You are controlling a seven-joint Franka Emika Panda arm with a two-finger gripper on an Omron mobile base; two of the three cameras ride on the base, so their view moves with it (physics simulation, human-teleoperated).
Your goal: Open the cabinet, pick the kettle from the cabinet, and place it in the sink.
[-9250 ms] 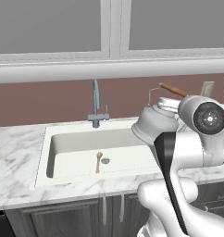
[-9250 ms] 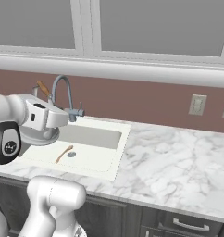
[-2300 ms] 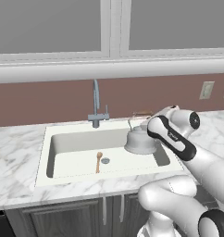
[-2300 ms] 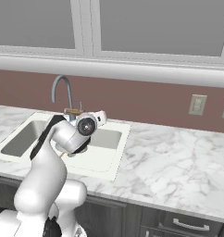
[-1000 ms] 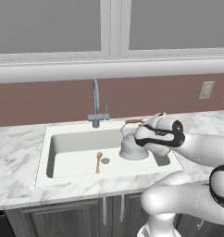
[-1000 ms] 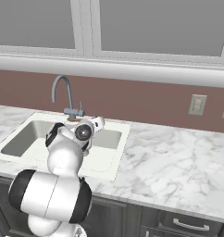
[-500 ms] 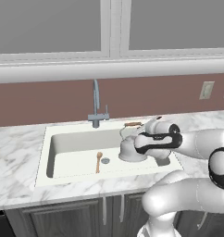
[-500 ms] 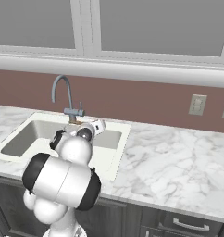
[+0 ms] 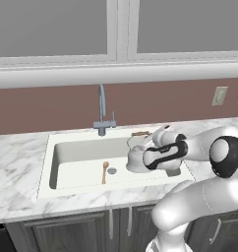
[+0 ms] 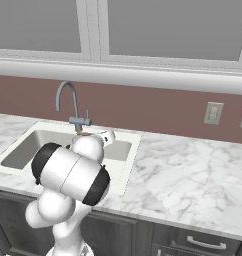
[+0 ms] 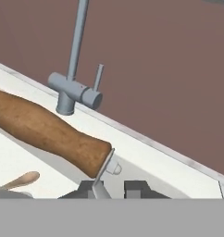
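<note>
End effector (image 11: 115,186) clenched on the kettle's (image 9: 136,158) wire handle beside its wooden bar. Kettle sits low inside the sink (image 9: 76,160), right of a wooden spoon (image 9: 104,172). Placement step; next, release and withdraw upward.

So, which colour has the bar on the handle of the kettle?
Brown, with a wood grain; the kettle's handle bar shows best in the hand view.
</note>
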